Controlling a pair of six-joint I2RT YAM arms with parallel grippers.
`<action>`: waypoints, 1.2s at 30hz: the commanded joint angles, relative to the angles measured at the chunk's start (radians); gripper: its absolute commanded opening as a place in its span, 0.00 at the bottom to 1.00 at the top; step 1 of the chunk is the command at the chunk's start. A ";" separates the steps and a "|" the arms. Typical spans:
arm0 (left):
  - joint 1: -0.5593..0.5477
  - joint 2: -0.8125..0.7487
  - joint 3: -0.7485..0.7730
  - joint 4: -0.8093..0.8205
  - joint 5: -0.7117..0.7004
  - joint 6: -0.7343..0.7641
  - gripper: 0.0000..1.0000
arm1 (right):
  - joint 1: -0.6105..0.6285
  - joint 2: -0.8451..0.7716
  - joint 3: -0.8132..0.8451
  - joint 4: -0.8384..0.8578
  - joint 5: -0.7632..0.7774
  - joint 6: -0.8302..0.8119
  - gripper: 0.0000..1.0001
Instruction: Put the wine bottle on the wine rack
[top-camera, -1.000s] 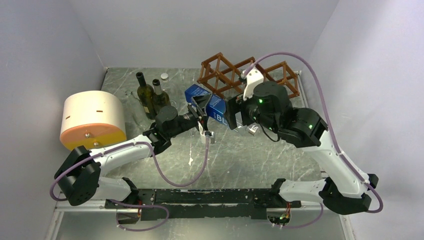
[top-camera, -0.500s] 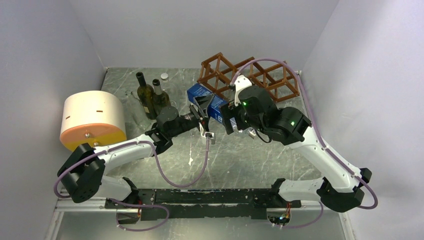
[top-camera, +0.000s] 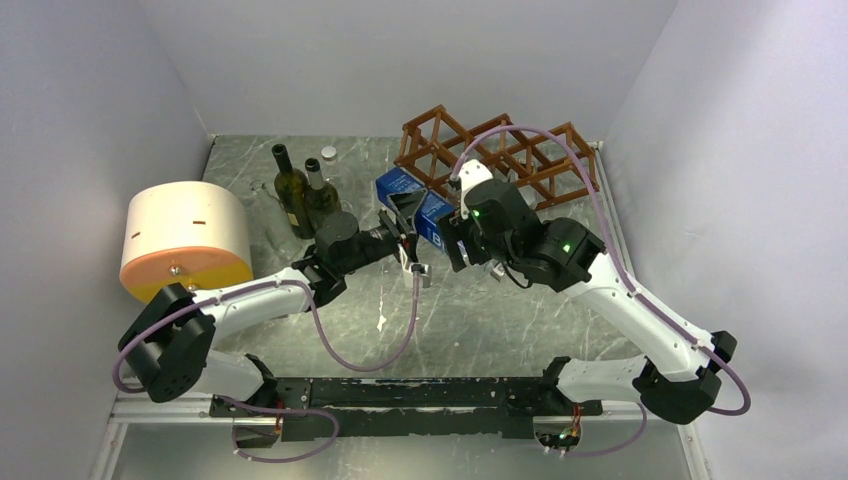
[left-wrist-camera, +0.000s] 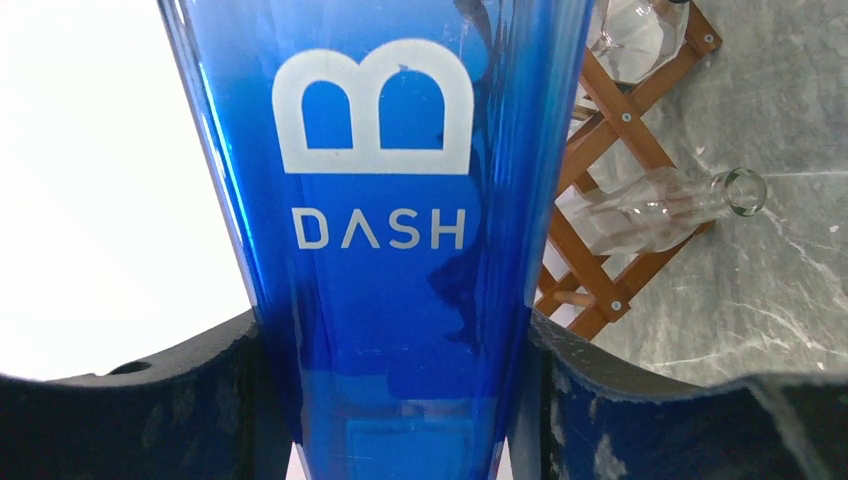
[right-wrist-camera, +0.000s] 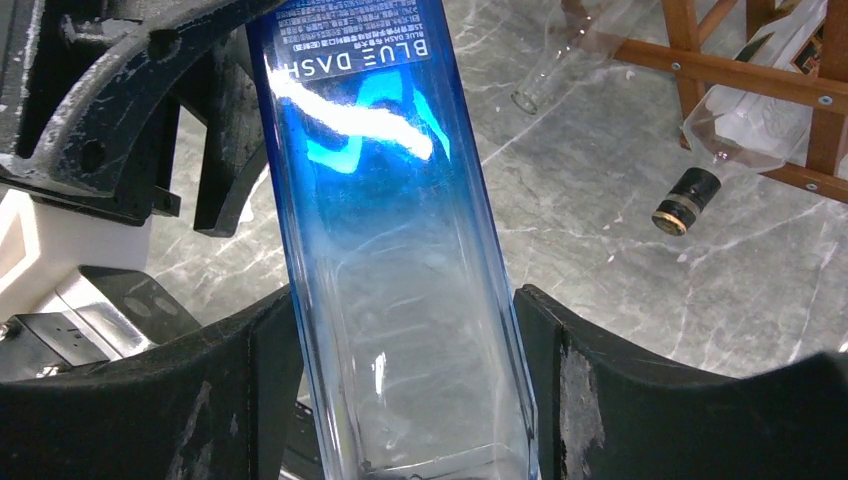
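The wine bottle (top-camera: 398, 186) is blue square glass fading to a clear base, lettered BLUE DASH. It is held off the table in front of the wine rack (top-camera: 440, 140), a reddish-brown lattice at the back. My left gripper (top-camera: 405, 216) is shut on the bottle's blue part (left-wrist-camera: 380, 200), both fingers pressed on its sides. My right gripper (top-camera: 452, 236) straddles the clear base end (right-wrist-camera: 400, 300). Its jaws are open and stand close to the glass on either side, with the bottle tilted between them. The rack (left-wrist-camera: 600, 200) shows behind the bottle.
Two dark bottles (top-camera: 292, 190) (top-camera: 320, 192) stand at back left, with a white cap (top-camera: 328, 153) behind them. A cream and orange drum (top-camera: 185, 240) sits far left. Clear bottles (left-wrist-camera: 670, 205) (right-wrist-camera: 740, 120) lie in the rack, necks out. Walls close in on three sides.
My right arm has come down at the bottle, and its jaws have narrowed around the clear end. The left gripper has kept its hold and its place.
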 joint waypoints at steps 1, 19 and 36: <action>0.012 -0.017 0.071 0.258 -0.006 -0.067 0.07 | 0.005 -0.015 -0.044 0.049 -0.008 0.004 0.73; 0.057 -0.038 0.062 0.249 0.047 -0.238 0.49 | 0.005 -0.006 -0.072 0.103 0.070 0.010 0.03; 0.057 -0.113 -0.072 0.194 0.020 -0.608 0.93 | 0.003 -0.081 -0.096 0.256 0.316 0.094 0.00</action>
